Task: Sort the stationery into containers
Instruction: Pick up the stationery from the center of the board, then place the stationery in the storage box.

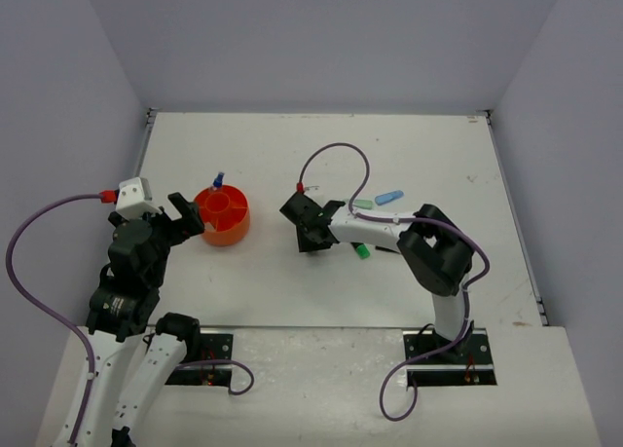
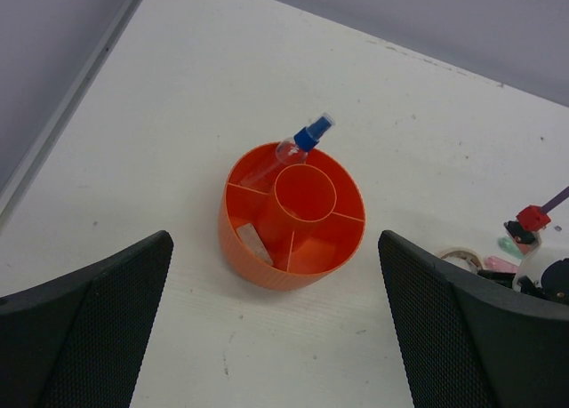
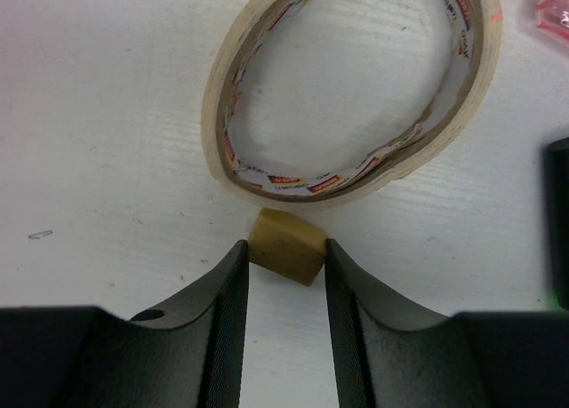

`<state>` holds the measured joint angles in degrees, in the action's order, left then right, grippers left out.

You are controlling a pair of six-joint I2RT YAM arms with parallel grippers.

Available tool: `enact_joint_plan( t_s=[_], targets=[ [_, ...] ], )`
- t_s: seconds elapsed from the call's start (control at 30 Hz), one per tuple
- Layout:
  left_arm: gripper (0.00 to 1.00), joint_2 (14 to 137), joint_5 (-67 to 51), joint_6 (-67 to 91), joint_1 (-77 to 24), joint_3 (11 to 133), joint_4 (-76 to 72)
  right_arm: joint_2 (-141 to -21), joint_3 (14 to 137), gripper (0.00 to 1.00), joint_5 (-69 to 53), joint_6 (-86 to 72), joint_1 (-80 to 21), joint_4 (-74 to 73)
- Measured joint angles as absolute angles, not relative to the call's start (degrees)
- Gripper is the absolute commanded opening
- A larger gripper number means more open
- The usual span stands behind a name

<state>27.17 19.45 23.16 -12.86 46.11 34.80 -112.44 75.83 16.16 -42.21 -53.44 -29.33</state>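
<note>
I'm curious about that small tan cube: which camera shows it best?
The right wrist view: the small tan cube sits close-up between the right fingers. The top view hides it under the arm; the left wrist view misses it.

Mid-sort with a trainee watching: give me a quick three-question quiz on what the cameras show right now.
1. True or false: the blue-capped spray bottle leans in an outer compartment of the orange tub.
2. What sits between the fingertips of the right gripper? A) tape ring B) tan cube C) green highlighter
3. Fill in: the ___ gripper is wide open, looking down at the tub.
Key: 1 true; 2 B; 3 left gripper.
</note>
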Motion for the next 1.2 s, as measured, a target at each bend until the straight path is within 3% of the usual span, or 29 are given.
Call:
enact_joint_plan(
  t_s=[0.33, 0.57, 0.77, 1.2],
  targets=[
    [1.0, 27.38, 19.44, 23.16, -12.86, 46.11, 34.81, -109.23, 82.31, 0.17, 12.3, -33.19, -62.78, -28.44],
    [1.0, 27.07, 19.54, 23.16, -12.86, 46.11, 34.84, -109.54, 97.57, 0.16, 4.74, -25.74, -64.0, -24.69],
    [1.0, 25.87, 20.63, 23.43, -12.86, 46.11, 34.92, -118.42, 113.07, 0.17, -3.93, -22.27, -63.58, -18.31],
    [1.0, 17.16, 26.14, 25.18, -12.75, 46.11, 35.75, -135.66, 127.43, 0.2, -5.56, -17.34, -63.64, -19.9]
  ],
)
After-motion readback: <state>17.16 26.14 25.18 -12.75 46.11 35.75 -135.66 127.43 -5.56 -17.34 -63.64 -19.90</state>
